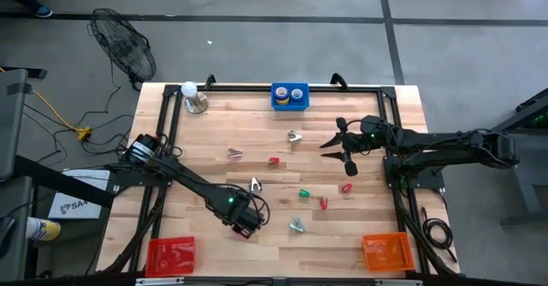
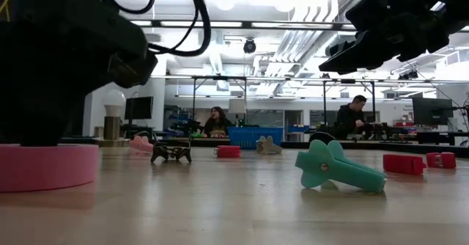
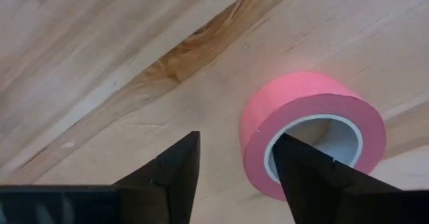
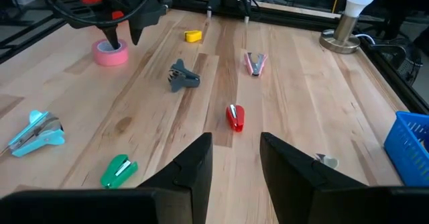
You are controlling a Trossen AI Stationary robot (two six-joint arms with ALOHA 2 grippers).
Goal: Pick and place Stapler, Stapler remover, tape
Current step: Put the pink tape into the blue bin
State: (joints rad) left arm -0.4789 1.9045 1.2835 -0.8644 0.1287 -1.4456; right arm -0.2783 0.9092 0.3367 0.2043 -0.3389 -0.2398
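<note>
Your left gripper (image 1: 244,226) is low over the near part of the table (image 1: 214,140), between the red basket (image 1: 169,253) at the near left corner and the orange basket (image 1: 387,252) at the near right. Its fingers (image 3: 305,177) stand apart, and in the left wrist view one of them sits over the rim of the pink tape roll (image 3: 312,133), at the edge of the roll's open centre, while the other stands outside the ring on bare wood. The roll lies flat on the table. You cannot tell from these views whether either finger is touching the roll; the jaws are not clamped on it.

Your right gripper (image 1: 342,149) is raised above the far right part of the table. Its fingers (image 4: 194,167) show a moderate gap and hold nothing.

Three further tape rolls, one yellow (image 1: 280,92) and two blue (image 1: 297,92), sit inside the blue bin (image 1: 289,104) at the far edge.

Loose on the wood you have a red stapler (image 4: 234,117), a green stapler (image 4: 118,170), a pink staple remover (image 4: 255,62), a dark grey staple remover (image 4: 182,76) and a light blue staple remover (image 4: 37,133), all well apart from both grippers. A lamp with a white bulb (image 1: 190,93) stands at the far left corner.
</note>
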